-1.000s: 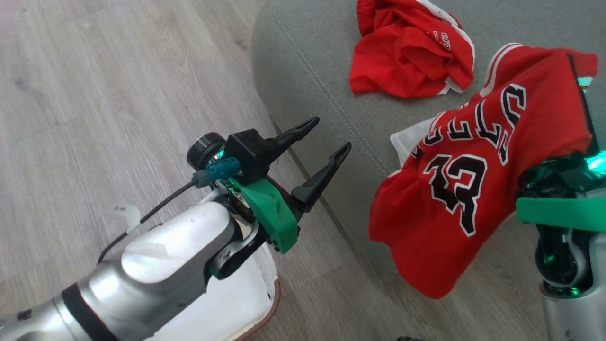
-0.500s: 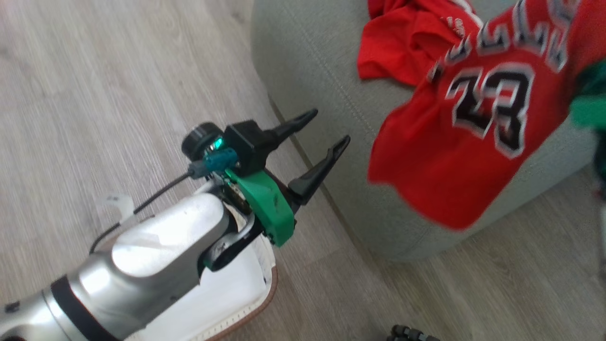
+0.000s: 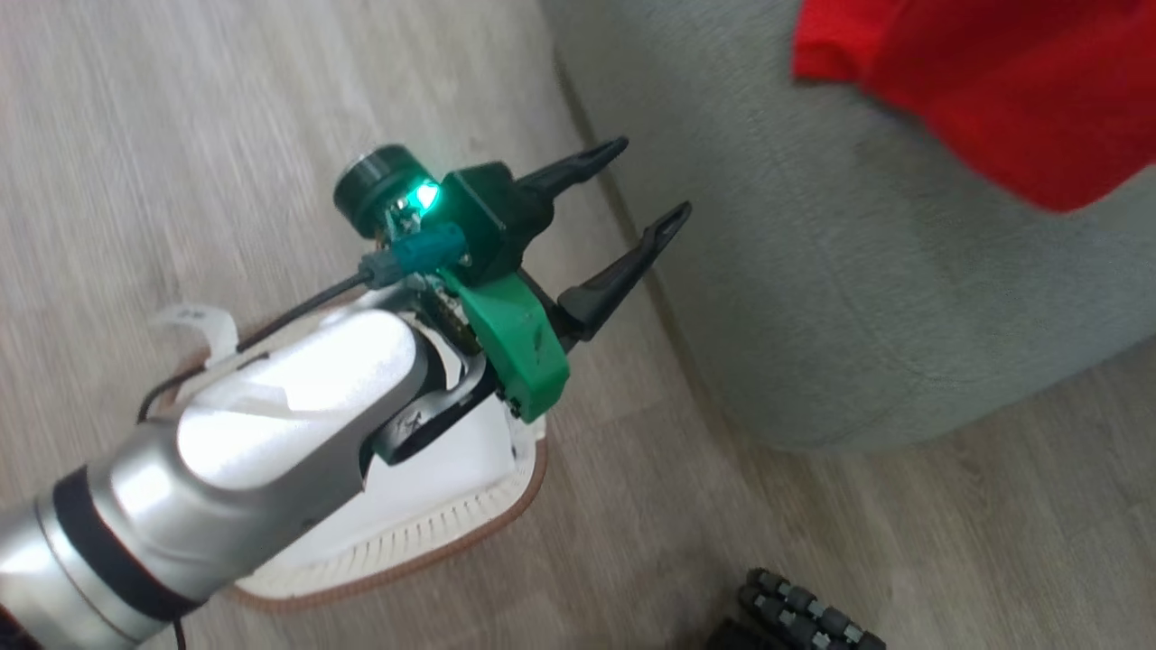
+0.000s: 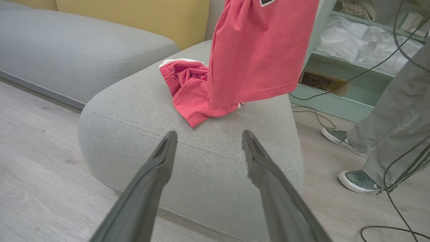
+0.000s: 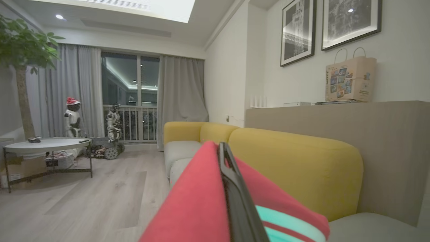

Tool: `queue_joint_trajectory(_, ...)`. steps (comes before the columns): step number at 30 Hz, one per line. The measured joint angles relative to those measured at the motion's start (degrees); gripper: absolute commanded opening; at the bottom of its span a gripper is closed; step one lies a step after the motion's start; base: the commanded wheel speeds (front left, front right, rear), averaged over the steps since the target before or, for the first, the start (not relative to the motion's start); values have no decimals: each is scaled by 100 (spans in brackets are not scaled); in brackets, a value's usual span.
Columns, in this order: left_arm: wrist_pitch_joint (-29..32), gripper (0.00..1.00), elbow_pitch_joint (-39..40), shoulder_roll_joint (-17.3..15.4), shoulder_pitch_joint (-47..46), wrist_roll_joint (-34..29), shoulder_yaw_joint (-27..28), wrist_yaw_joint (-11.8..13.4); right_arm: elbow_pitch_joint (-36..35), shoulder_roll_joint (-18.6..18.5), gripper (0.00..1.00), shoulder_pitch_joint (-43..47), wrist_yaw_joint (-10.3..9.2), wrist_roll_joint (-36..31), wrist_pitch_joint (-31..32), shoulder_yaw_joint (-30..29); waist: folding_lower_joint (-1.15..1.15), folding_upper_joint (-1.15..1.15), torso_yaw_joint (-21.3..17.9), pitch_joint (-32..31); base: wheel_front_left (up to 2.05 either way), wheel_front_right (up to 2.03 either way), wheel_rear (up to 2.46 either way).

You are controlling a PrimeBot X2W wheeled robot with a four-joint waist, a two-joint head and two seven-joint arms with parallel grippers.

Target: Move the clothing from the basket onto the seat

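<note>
My left gripper [image 3: 655, 178] hangs open and holds nothing, above the floor just left of the grey seat [image 3: 858, 298]. Its fingers [image 4: 166, 148] point at the seat's front edge [image 4: 201, 151]. The cream basket [image 3: 433, 542] with its brown rim lies under my left forearm, white inside where it shows. A crumpled red garment [image 4: 188, 87] lies on the seat. A red jersey [image 4: 262, 50] hangs above it, its hem clear of the cushion, and reaches the head view's top right [image 3: 993, 81]. My right gripper [image 5: 222, 148] is shut on this jersey, red cloth draped over its finger.
A person's legs [image 4: 396, 101] and grey shoes [image 4: 356, 179] stand right of the seat, beside a teal shelf [image 4: 336, 94] and loose cables [image 4: 396, 188]. A yellow sofa back [image 5: 295, 168] lies behind. A round table [image 5: 47, 144] stands across the wooden floor. A black wheel [image 3: 804, 609] shows below.
The head camera has tilted down, showing more of the basket. The jersey held by my right gripper has risen up and over the seat. My left gripper stays open but has moved lower.
</note>
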State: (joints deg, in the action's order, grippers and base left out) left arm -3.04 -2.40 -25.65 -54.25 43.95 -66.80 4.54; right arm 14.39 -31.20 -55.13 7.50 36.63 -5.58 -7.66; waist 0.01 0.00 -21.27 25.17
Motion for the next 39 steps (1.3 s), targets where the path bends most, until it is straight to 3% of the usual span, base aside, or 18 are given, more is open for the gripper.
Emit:
queue_joint_trajectory(6, 53, 100, 119, -62, -210, -86, 4, 0, 1023, -402, 0, -231, 0, -477, -102, -118, 0, 0, 314, 492, 0, 0, 0)
queue_joint_trajectory(9, 78, 100, 176, -87, -219, -100, 7, 0, 1489, -498, 0, -279, 0, -850, -78, 98, 0, 0, 468, 699, 0, 0, 0)
queue_joint_trajectory(19, 54, 100, 202, -71, -429, -137, 23, -5, 3096, -420, 0, -387, 1, -1503, 313, 577, -1, 0, 961, 1109, 0, 0, 0)
queue_joint_trajectory(24, 34, 100, 196, -76, -428, -137, 23, -5, 3784, -316, 0, -442, 1, -1588, 924, 697, -1, 0, 1099, 1151, 0, 0, 0)
queue_joint_trajectory(31, -9, 100, 185, -76, -426, -136, 23, -4, 4165, -309, 2, -539, 1, -1589, 1365, 838, -1, 0, 1108, 1099, 0, 0, 0)
queue_joint_trajectory(32, -10, 100, 169, -73, -424, -135, 21, 2, 4168, -304, 21, -572, 1, -1589, 1365, 895, -1, 0, 1083, 1066, 0, 0, 0)
queue_joint_trajectory(33, -13, 100, 160, -70, -420, -135, 20, 2, 4174, -298, 31, -573, 1, -1589, 1366, 939, -1, 0, 1068, 1045, 0, 0, 0)
queue_joint_trajectory(35, -18, 100, 143, -58, -420, -134, 20, 2, 4210, -293, 98, -574, 1, -1582, 1388, 996, -1, 0, 1041, 991, 0, 0, 0)
queue_joint_trajectory(39, -70, 100, 54, -47, -407, -92, 16, 2, 4332, -292, 100, -612, 1, -1448, 1695, 1134, -1, 0, 993, 840, 0, 0, 0)
